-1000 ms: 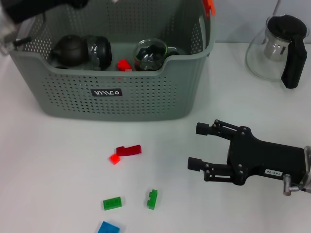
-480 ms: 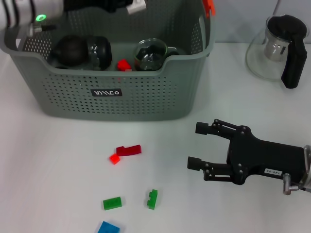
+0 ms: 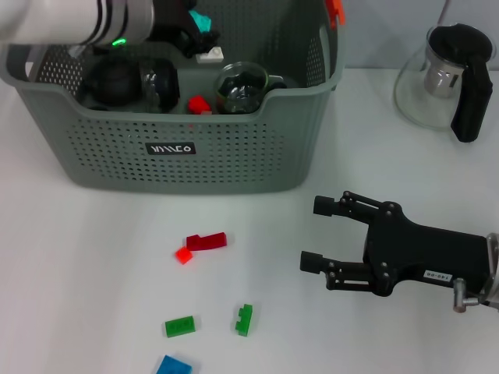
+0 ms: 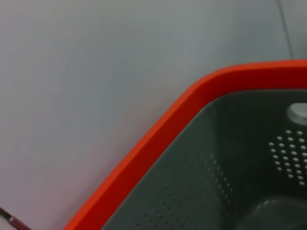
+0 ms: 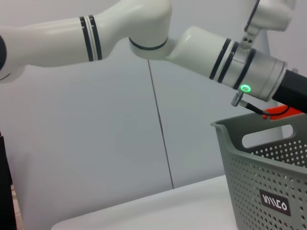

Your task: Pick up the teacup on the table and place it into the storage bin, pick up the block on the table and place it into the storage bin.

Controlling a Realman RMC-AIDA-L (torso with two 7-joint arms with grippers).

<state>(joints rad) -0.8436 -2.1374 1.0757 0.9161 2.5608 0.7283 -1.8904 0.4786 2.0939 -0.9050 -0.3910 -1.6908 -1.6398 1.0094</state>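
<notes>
While the left arm reaches over the storage bin (image 3: 203, 148), the left claw (image 3: 199, 35) hangs above its interior, near the back wall, with something teal (image 3: 200, 20) and a small white piece (image 3: 210, 54) showing at its tip. Whether it is clenched on the teal piece or released cannot be told from the head view, and the left wrist view shows only the bin's orange rim (image 4: 158, 139) and perforated grey wall, none of the fingers.

Just below the left claw, inside the bin, sit a dark teapot (image 3: 109, 82), a dark glass cup (image 3: 160, 82), a clear glass cup (image 3: 242, 87) and a red block (image 3: 199, 104) between the two cups.

The right claw (image 3: 318, 234) rests low over the white worktop (image 3: 93, 257), well apart from the bin, spread wide and released, with nothing between its black fingers (image 3: 327, 206). Out past its fingertips, on the worktop, lie a dark red block (image 3: 207, 241) touching a small bright red piece (image 3: 184, 255). Nearer to its lower finger stands a green block (image 3: 245, 319), with another green block (image 3: 180, 326) and a blue block (image 3: 173, 366) farther off on the same side. Behind the right claw, toward the wall, stands a glass teapot (image 3: 440, 82) with a black handle.

The right wrist view shows the left arm (image 5: 144, 33) stretched over the bin's corner, a green light lit on its wrist.
</notes>
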